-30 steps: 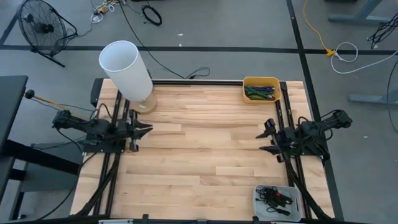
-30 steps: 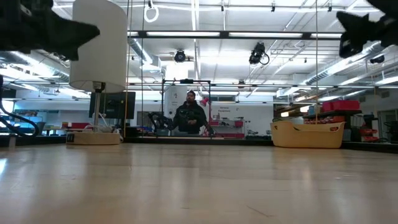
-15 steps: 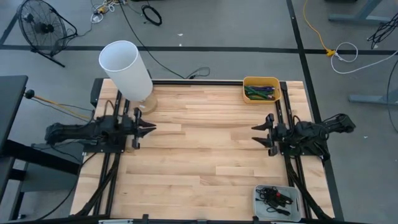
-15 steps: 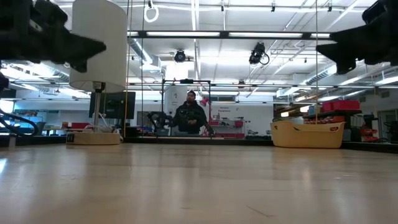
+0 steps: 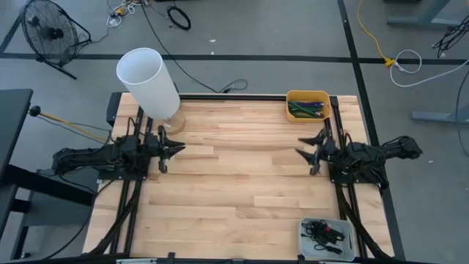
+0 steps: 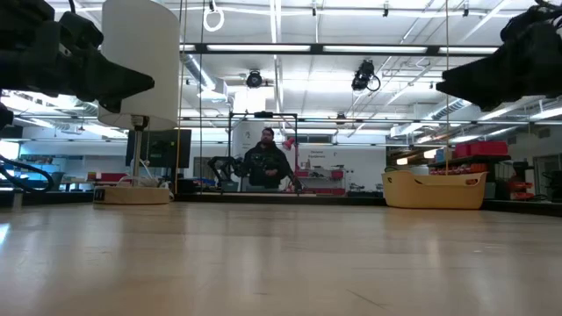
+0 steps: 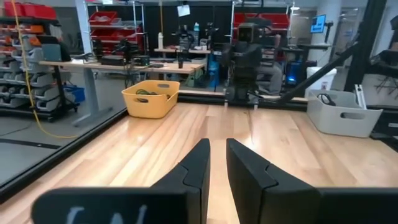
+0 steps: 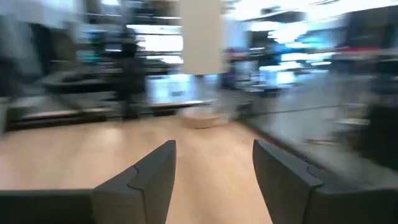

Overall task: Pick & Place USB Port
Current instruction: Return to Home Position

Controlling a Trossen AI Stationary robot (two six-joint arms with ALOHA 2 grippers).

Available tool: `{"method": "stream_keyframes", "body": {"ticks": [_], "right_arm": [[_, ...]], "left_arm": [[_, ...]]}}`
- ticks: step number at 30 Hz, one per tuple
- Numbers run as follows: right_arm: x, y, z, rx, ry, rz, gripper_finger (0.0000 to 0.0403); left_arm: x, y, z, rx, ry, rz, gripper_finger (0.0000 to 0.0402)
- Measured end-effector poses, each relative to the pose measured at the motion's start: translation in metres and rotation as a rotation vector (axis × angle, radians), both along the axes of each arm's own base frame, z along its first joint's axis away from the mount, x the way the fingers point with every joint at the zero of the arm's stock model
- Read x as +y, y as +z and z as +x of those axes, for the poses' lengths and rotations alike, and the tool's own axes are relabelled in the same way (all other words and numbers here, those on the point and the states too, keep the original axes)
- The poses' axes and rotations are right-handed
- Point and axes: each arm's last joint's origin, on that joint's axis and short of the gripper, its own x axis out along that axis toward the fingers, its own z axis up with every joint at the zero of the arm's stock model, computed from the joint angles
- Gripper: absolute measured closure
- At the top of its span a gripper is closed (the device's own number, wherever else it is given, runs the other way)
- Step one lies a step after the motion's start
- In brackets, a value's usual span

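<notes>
Pens (image 5: 308,109) are in the yellow bin (image 5: 289,105), so we'd just fold both arms home slow and level above the counter (image 5: 242,191), left pincer (image 5: 176,147) pinched narrow and empty well across from that bin, right pincer (image 5: 303,148) wide and empty near it, both arms stretched out flat.

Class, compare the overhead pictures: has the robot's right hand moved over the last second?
Yes. In the high view the right hand has shifted nearer the yellow bin, which has stayed in its place.
</notes>
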Motion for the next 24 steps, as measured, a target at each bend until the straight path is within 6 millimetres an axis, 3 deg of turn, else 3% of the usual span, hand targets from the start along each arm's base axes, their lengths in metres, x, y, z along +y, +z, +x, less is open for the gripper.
{"method": "stream_keyframes", "body": {"ticks": [3,9,15,20,24], "right_arm": [[-0.005,0.001,-0.001,0.011,-0.13,-0.041,0.0189],[-0.014,0.001,-0.001,0.008,-0.16,-0.049,0.0189],[-0.021,0.0,0.001,-0.008,-0.045,0.0,0.0189],[-0.02,-0.004,0.002,0.02,0.174,0.071,0.0189],[-0.02,-0.005,0.002,0.027,0.191,0.089,0.0189]], "left_arm": [[0.0,0.0,0.0,0.0,-0.006,-0.001,0.0346],[0.0,0.0,0.0,-0.003,-0.009,-0.008,0.0346],[0.0,0.0,0.0,-0.002,-0.009,-0.008,0.0346],[0.0,0.0,0.0,-0.003,-0.01,-0.008,0.0346],[0.0,0.0,0.0,-0.003,-0.01,-0.008,0.0346]]}}
